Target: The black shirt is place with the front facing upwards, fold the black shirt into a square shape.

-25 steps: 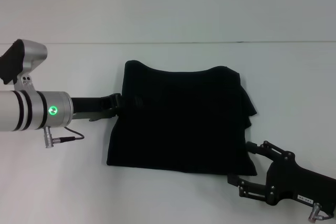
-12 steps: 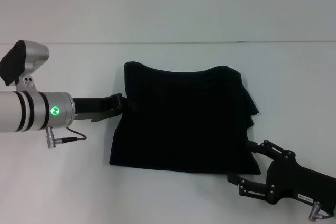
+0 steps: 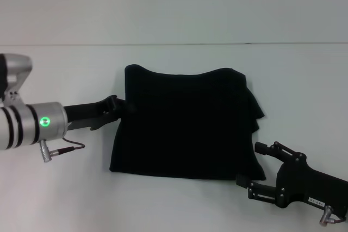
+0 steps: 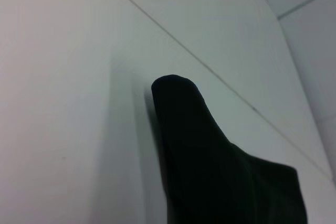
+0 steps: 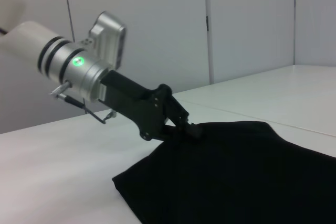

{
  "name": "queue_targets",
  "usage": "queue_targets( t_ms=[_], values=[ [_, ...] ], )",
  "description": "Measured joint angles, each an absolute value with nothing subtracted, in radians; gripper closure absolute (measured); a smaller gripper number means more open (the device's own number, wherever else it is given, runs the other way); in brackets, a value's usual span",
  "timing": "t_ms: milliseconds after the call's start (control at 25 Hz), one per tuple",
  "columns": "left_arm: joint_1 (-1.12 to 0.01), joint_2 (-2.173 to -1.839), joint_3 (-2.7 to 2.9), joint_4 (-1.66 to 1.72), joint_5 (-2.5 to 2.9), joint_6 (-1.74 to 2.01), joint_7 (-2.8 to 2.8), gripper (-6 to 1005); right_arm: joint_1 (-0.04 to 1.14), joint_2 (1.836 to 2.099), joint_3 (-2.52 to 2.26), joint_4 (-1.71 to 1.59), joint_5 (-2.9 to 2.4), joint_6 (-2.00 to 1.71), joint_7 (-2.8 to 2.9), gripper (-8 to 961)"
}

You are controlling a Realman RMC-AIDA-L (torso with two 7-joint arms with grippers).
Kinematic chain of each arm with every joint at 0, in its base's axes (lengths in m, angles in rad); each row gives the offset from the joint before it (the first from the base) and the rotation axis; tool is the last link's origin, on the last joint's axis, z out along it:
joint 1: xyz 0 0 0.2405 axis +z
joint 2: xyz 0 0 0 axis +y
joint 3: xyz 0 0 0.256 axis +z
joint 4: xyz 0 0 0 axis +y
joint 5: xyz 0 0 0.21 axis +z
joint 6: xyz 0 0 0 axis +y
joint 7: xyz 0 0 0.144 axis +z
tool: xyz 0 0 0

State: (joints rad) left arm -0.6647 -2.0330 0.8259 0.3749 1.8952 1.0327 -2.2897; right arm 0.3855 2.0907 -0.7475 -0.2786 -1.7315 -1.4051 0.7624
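Observation:
The black shirt (image 3: pixel 185 126) lies folded into a rough square on the white table (image 3: pixel 174 205). No letters or label show on it. It also shows in the left wrist view (image 4: pixel 210 166) and the right wrist view (image 5: pixel 236 171). My left gripper (image 3: pixel 124 105) reaches in from the left and is shut on the shirt's left edge partway along. The right wrist view shows its fingers (image 5: pixel 188 128) pinched on the cloth. My right gripper (image 3: pixel 248 162) is open and empty, just off the shirt's near right corner.
A seam in the table top runs behind the shirt, with more white table beyond. A thin cable (image 3: pixel 68 146) hangs under my left wrist. White wall panels (image 5: pixel 247 24) stand behind the table in the right wrist view.
My left arm has drawn back to the left and the shirt's left edge has shifted slightly left with it. The right gripper has barely moved.

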Motion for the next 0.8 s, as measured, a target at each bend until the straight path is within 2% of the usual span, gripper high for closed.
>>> queue_targets(
  t_ms=[520, 800],
  values=[
    [-0.515, -2.084, 0.683, 0.372, 1.824, 1.106, -2.207, 916, 0.396, 2.091, -0.739, -0.272, -1.732, -1.405, 0.762, 6],
    [-0.519, -2.083, 0.679, 0.376, 1.828, 1.127, -2.160, 917, 0.398, 2.092, -0.739, -0.271, -1.732, -1.413, 0.762, 7]
  ],
)
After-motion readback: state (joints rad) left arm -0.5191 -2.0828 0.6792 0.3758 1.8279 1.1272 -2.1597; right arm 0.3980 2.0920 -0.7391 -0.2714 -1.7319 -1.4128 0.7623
